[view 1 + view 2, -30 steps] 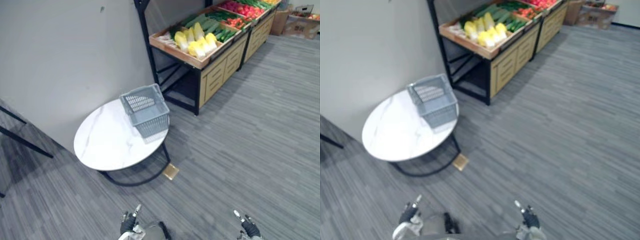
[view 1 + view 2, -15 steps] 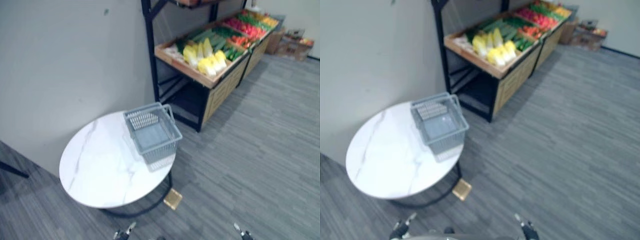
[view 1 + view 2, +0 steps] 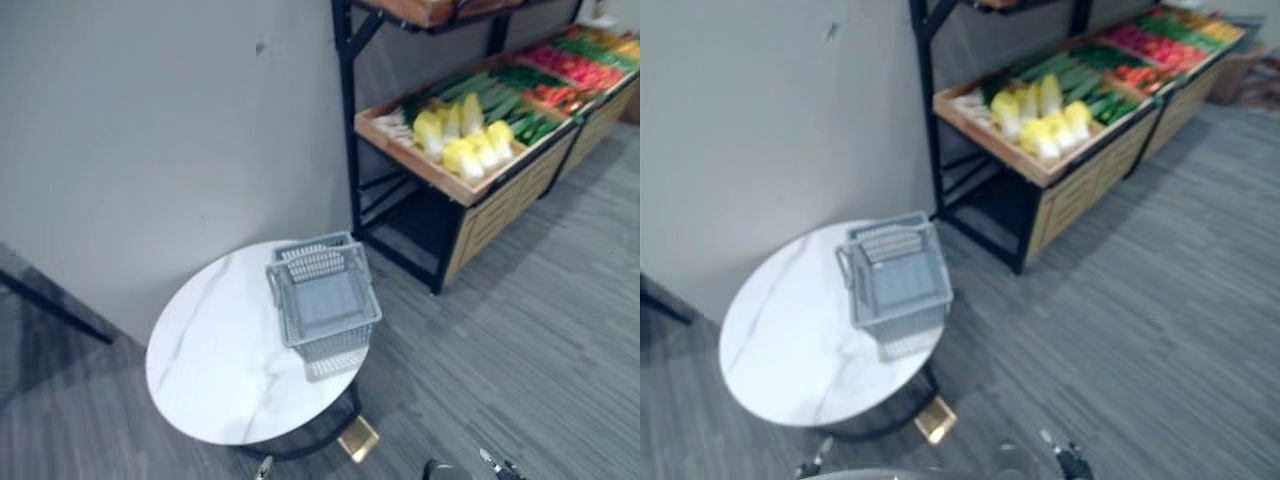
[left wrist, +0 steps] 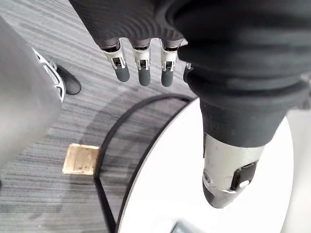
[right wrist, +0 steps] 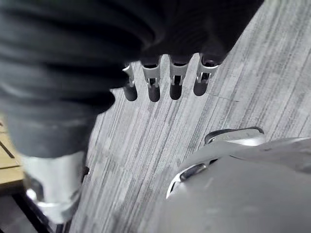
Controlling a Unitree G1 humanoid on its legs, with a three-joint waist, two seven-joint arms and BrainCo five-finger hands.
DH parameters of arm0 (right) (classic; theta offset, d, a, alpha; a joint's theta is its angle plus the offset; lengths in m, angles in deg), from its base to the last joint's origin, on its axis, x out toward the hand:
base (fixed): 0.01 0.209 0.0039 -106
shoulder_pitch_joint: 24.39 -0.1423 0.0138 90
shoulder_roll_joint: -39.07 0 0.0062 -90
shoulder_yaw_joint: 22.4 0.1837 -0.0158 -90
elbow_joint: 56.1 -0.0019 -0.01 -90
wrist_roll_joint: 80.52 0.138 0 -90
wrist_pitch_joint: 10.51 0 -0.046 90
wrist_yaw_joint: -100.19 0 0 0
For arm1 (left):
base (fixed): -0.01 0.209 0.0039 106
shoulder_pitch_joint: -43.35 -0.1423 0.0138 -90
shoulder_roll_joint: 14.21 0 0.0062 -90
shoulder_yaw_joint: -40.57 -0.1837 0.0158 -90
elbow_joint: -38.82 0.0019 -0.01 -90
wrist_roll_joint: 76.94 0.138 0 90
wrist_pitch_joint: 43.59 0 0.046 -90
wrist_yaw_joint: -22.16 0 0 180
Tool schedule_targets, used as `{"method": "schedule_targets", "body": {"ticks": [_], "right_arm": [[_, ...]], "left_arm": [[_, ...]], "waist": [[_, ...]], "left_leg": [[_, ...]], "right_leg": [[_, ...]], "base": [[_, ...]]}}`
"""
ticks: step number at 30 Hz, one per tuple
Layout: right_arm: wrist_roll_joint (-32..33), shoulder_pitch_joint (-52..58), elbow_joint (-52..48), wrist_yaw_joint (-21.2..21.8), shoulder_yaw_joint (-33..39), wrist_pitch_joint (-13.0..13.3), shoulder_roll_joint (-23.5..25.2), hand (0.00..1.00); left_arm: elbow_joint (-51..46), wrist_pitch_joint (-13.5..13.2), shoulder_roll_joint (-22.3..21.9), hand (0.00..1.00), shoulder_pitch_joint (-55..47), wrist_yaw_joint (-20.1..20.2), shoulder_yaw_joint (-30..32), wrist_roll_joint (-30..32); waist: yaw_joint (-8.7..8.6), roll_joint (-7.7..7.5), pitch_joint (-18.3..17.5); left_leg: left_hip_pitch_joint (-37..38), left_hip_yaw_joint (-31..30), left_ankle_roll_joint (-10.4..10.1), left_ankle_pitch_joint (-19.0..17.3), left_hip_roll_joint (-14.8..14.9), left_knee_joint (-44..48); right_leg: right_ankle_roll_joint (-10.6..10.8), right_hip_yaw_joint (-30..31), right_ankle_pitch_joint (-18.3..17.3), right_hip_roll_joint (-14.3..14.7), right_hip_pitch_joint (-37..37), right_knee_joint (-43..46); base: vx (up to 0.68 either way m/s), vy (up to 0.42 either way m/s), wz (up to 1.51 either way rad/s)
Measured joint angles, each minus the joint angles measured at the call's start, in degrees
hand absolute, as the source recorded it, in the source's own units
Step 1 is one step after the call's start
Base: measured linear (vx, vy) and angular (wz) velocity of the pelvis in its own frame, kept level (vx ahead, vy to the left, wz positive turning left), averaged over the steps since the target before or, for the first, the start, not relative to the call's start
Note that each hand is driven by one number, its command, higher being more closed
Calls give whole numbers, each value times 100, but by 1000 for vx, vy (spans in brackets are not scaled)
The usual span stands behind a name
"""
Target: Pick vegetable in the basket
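Note:
A grey plastic basket (image 3: pixel 322 305) stands on the right part of a round white marble table (image 3: pixel 215 350); nothing shows inside it. Vegetables lie on a wooden stall (image 3: pixel 470 185) further back right: pale yellow cabbages (image 3: pixel 465 142), green cucumbers (image 3: pixel 500 100) and red tomatoes (image 3: pixel 560 65). My left hand (image 4: pixel 142 68) hangs low by the table's edge, fingers straight, holding nothing. Down over the carpet, my right hand (image 5: pixel 154 83) is open too, and its fingertips (image 3: pixel 497 464) peek in at the lower edge of the left eye view.
A grey wall (image 3: pixel 150 130) runs behind the table. The stall has black metal legs (image 3: pixel 352 150) and an upper shelf (image 3: pixel 430 10). A small tan block (image 3: pixel 357 438) lies on the grey carpet under the table. A dark slanted bar (image 3: pixel 55 308) stands at the left.
The camera has moved: the table, basket and stall sit closer and further right in the picture. Both hands show lower at the picture's edge and stay open.

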Motion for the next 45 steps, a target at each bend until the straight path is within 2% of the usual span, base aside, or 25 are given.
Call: {"method": "schedule_targets", "body": {"ticks": [3,6,8,11,14,16,19,21,22,24,25,27,29,32,34,37,39,41,43,45], "right_arm": [[7,10,40,25,35,-11,59,0],[64,-6,179,73,233,-8,60,0],[151,4,227,88,363,-9,83,0],[511,-38,28,133,396,-8,-12,0],[494,-52,-926,264,56,-17,-456,0],[373,-55,-2171,280,-128,17,-1075,0],[-156,-276,-3666,225,-450,118,-1955,0],[-751,-718,-4379,155,-987,369,-2511,0],[-943,-893,-4509,154,-1173,435,-2647,0],[-1618,-1610,-4828,144,-2007,510,-2958,0],[-1785,-1820,-4852,143,-2254,511,-2969,0],[-2272,-2649,-4867,161,-3207,513,-2974,0],[-2443,-3155,-4852,168,-3662,519,-2973,0],[-2670,-3986,-4565,158,-4141,503,-2929,0],[-2751,-4944,-3960,146,-4595,477,-2689,0],[-2880,-5613,-3248,134,-4678,368,-2332,0],[-2913,-5957,-2967,117,-4783,288,-2111,0],[-2916,-6239,-2640,31,-4878,223,-2038,0],[-2915,-6492,-2338,-31,-4877,142,-1947,0],[-2910,-6761,-2176,-110,-4848,63,-1909,0]], "left_arm": [[1,10,-57,0,-109,-98,605,5],[30,93,-62,0,-327,-84,869,7],[55,133,-47,0,-451,-80,876,17],[55,214,-48,0,-580,-40,741,232],[40,203,27,0,-678,175,226,521],[36,195,247,0,-768,316,-521,969],[-25,162,605,0,-763,382,-1549,1312],[-63,113,776,0,-764,405,-2069,1532],[-69,108,817,0,-755,422,-2174,1585],[-96,109,936,0,-715,461,-2448,1621],[-122,113,970,0,-716,470,-2503,1621],[-182,129,1070,0,-674,478,-2576,1620],[-190,139,1079,0,-615,471,-2576,1620],[-230,211,1060,0,-523,392,-2571,1620],[-296,243,1065,0,-461,298,-2509,1620],[-314,259,1084,0,-276,261,-2383,1621],[-332,262,1098,0,-220,210,-2282,1619],[-331,285,1118,0,-88,135,-2277,1614],[-378,282,1129,0,21,99,-2233,1605],[-414,271,1134,0,150,55,-2113,1577]], "waist": [[99,-90,-55],[99,-86,-102],[82,-149,-79],[65,-95,-108],[-26,5,-147],[-71,105,-206],[-66,93,-202],[-73,94,-202],[-74,96,-201],[-49,105,-205],[-33,82,-192],[38,-48,-113],[183,-82,-80],[374,-53,26],[506,-110,115],[634,-249,320],[642,-324,386],[648,-349,457],[757,-385,573],[795,-396,680]], "left_leg": [[8,-77,-9,367,160,-117],[-47,-4,59,572,190,7],[-133,197,105,606,199,233],[-146,460,99,820,158,8],[-186,479,49,979,145,-381],[-220,578,29,983,176,-609],[-227,628,-97,880,149,-605],[-244,624,-87,770,113,-604],[-256,621,-88,729,110,-604],[-357,580,-50,607,76,-604],[-387,564,-48,606,55,-604],[-567,382,21,654,-13,-605],[-731,238,62,692,-54,-627],[-897,-2,100,781,-91,-633],[-1075,-111,102,894,-78,-627],[-1180,-206,94,945,-66,-604],[-1335,-261,101,970,-79,-602],[-1419,-364,113,997,-94,-600],[-1444,-373,117,1008,-100,-599],[-1630,-530,119,1009,-110,-494]], "right_leg": [[-86,-442,-161,102,341,-186],[-89,-748,-162,129,736,-527],[-121,-920,-133,81,936,-653],[-105,-1065,-110,66,976,-733],[-117,-1065,-60,118,754,-754],[-124,-1018,65,221,607,-849],[-88,-868,194,235,524,-894],[-73,-719,299,250,422,-882],[-64,-706,327,249,398,-882],[-47,-704,436,211,298,-881],[-45,-704,463,189,268,-882],[0,-712,523,128,181,-906],[17,-721,533,95,103,-913],[8,-771,545,74,81,-938],[-49,-872,595,87,2,-1005],[-81,-945,669,98,-9,-1102],[-88,-968,735,128,-106,-1172],[-70,-971,789,143,-106,-1300],[-66,-972,793,143,-104,-1329],[-49,-1071,804,136,-96,-1407]], "base": [[116,-182,60],[106,-101,50],[66,-36,49],[37,-18,29],[-4,-3,1],[-18,23,-15],[-43,51,-24],[-64,52,-25],[-89,51,-14],[-105,63,1],[-132,49,9],[-138,15,28],[-109,-9,39],[-69,-14,41],[-10,-30,29],[19,-13,13],[39,-9,11],[60,8,23],[60,10,17],[28,-2,30]]}}
